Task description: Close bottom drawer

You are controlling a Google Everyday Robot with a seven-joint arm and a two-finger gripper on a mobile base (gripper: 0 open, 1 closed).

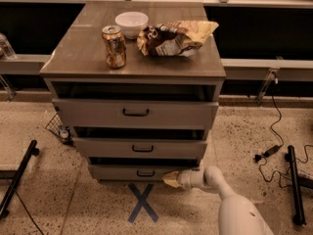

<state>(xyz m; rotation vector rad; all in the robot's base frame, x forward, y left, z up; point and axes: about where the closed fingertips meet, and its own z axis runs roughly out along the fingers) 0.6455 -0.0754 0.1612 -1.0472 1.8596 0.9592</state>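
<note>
Hand (172, 179) low, just above the floor, tan tip against the right end of the bottom drawer (122, 172) front, right of its small dark handle. It is clenched. Behind it, white arm (230, 199) slanting down to the lower right edge of view. Bottom drawer lowest in the cabinet, slightly out, with a dark gap above its front. Above that, middle drawer (142, 148) and top drawer (134, 112), each also out a little, with dark gaps over them. On the table (83, 58) above: a drink can (114, 46) upright at front left, a white bowl (131, 23) behind it, a crumpled snack bag (176, 37) to the right. On the speckled floor before the cabinet, a blue tape X (142, 203); off to the right, a black cable (274, 141).
</note>
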